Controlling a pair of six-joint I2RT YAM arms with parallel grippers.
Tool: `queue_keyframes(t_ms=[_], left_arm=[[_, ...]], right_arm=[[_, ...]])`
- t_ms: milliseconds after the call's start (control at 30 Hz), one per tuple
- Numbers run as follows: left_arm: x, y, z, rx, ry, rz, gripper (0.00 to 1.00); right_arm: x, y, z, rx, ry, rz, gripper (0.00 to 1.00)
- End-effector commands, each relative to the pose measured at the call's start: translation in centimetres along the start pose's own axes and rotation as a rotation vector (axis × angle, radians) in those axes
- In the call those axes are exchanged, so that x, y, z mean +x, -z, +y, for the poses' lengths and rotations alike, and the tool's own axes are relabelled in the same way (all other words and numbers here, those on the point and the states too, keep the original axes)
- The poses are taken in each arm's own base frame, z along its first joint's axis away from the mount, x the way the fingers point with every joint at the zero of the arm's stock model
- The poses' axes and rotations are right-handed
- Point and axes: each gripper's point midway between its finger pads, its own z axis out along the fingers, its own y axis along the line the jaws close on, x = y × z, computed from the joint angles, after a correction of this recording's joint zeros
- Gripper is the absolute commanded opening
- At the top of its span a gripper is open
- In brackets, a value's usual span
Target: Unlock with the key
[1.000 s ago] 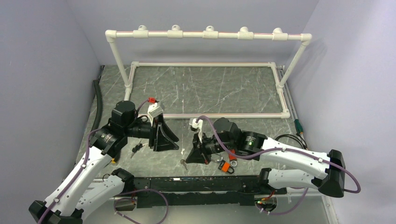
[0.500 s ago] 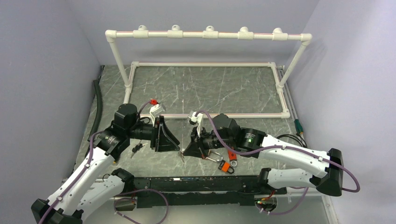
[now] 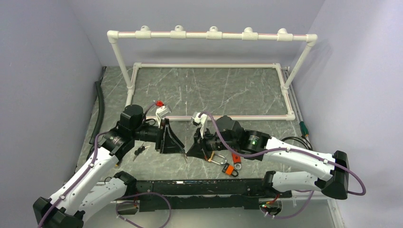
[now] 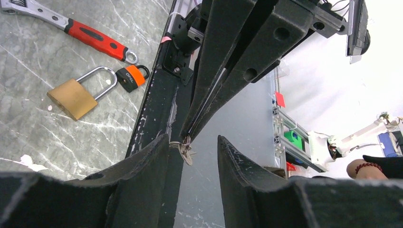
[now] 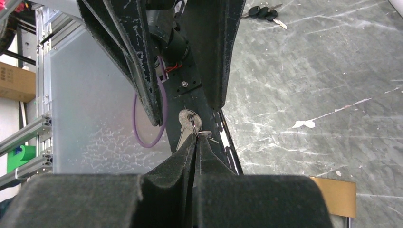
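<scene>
My right gripper (image 3: 191,151) is shut on the ring of a small silver key (image 5: 187,124), which hangs from its fingertips (image 5: 196,137) above the table. My left gripper (image 3: 177,144) is open and faces it. In the left wrist view the key (image 4: 186,148) sits between the left fingers, close to the left one (image 4: 152,156); contact cannot be told. The brass padlock (image 3: 215,157) with a silver shackle lies on the table under the right wrist, and also shows in the left wrist view (image 4: 71,99).
A small orange-and-black lock (image 3: 229,169) and a red-handled wrench (image 3: 236,159) lie beside the padlock. A bunch of black keys (image 3: 139,151) lies under the left arm. A white pipe frame (image 3: 209,35) stands at the back. The black arm rail (image 3: 199,187) runs along the near edge.
My right gripper still holds the key and has moved slightly towards the left gripper. My left gripper has barely moved, and its open fingers now flank the key.
</scene>
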Motion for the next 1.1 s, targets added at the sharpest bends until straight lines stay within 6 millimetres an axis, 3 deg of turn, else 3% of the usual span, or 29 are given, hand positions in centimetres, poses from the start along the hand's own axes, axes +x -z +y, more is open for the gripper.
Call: queue_keyframes(t_ms=[0,400,533,667,767,833,867,933,1000,1067], left_arm=[[-0.4,-0.2,-0.6,0.018,-0.034,-0.004,0.47],[-0.4,-0.5,0.0,-0.007,-0.036,0.006,0.46],[-0.4,-0.5,0.0,-0.008,-0.033,0.010,0.31],[-0.4,-0.5,0.1,-0.011,-0.033,0.009,0.23],[-0.6,-0.4,0.2,-0.031,-0.032,0.003,0.00],[-0.7,-0.2,0.3,-0.056,-0.032,-0.013,0.00],[-0.8,-0.1,0.4,-0.070,-0.032,-0.020,0.00],[-0.9,0.2,0.5,-0.099,-0.034,-0.029,0.00],[-0.9,0.4,0.7,-0.131,-0.031,-0.037,0.00],[-1.1,0.6,0.8,-0.156,-0.020,-0.048,0.00]], right_arm=[[-3.6,0.8,1.0,-0.007,0.024,-0.105,0.00],[-4.5,1.1,1.5,-0.017,0.031,-0.129,0.00],[-4.4,1.1,1.4,-0.014,0.026,-0.131,0.00],[-4.6,1.2,1.3,-0.012,0.023,-0.147,0.00],[-4.7,1.1,1.2,-0.003,0.015,-0.153,0.00],[-4.8,1.1,0.7,0.023,0.003,-0.158,0.00],[-4.8,1.1,0.4,0.044,-0.004,-0.164,0.09],[-5.0,1.3,-0.5,0.091,-0.011,-0.177,0.42],[-5.0,1.8,-1.1,0.126,-0.009,-0.187,0.59],[-5.1,2.3,-1.4,0.141,-0.006,-0.208,0.67]])
